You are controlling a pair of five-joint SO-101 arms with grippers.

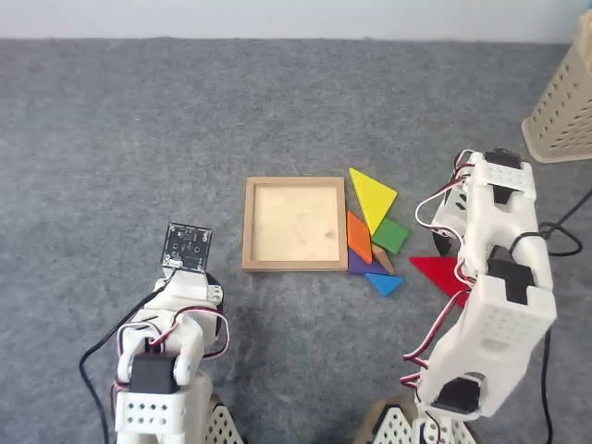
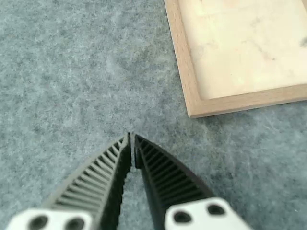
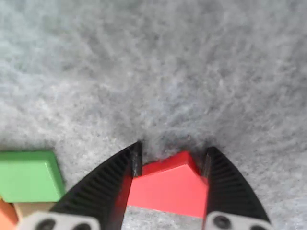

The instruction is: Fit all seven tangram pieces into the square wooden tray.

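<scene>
Wooden and pale, the square wooden tray (image 1: 249, 224) lies empty mid-desk in the high view. Six coloured tangram pieces (image 1: 372, 196) cluster just beside it, and the red triangular wooden piece (image 1: 438, 272) lies apart, under the right arm. The grey felt desk (image 1: 111, 139) carries a beige slotted basket (image 1: 564, 102) at one corner.

Left wrist view: the left gripper (image 2: 132, 139) fingers are closed, empty, near the tray's corner.

Right wrist view: the right gripper (image 3: 173, 147) fingers pinch the red piece's corner. It is likely light, stiff and slick, so squeeze opposite edges.

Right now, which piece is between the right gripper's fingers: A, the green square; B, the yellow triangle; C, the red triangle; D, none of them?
C: in the right wrist view a corner of the red triangle sits between the two fingers of the right gripper.
</scene>
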